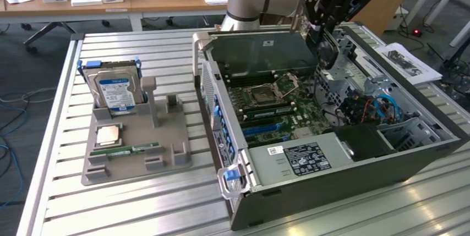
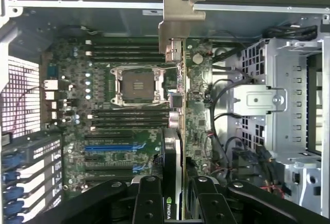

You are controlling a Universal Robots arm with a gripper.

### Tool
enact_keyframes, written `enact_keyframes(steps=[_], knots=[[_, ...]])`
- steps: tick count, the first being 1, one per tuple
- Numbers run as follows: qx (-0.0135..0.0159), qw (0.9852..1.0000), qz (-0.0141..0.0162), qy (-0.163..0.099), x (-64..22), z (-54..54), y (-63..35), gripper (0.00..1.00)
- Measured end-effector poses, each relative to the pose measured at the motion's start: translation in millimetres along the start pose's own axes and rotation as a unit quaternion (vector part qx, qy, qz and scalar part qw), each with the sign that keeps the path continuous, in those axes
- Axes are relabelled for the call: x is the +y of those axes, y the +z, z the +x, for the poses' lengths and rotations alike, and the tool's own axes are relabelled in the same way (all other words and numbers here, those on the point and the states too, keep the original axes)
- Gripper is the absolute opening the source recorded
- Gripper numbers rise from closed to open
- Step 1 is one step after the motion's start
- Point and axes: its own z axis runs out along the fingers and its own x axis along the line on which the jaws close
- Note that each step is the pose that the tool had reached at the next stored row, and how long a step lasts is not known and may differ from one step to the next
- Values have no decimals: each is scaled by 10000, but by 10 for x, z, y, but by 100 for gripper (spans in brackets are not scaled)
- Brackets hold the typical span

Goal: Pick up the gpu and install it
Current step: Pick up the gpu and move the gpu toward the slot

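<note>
We had gripper pinching graphics card; card hung on edge over motherboard of open computer case on slatted table.

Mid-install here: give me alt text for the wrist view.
The jaws grip the gpu edge-on, its metal bracket at the far end, over the open case's motherboard. A CPU socket and blue expansion slots sit on the board.

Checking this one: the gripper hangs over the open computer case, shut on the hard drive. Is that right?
Not the hard drive: the gripper is shut on the gpu, seen edge-on in the wrist view. The hard drive stands in the grey holder outside the case, in the exterior view.
</note>
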Motion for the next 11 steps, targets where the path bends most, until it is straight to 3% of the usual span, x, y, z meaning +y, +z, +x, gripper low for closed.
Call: enact_keyframes(steps=[7, 11], knots=[[0, 10000, 1, 0, 7, -207, 10, 27], [0, 10000, -2, 0, 8, -229, 13, 27]])
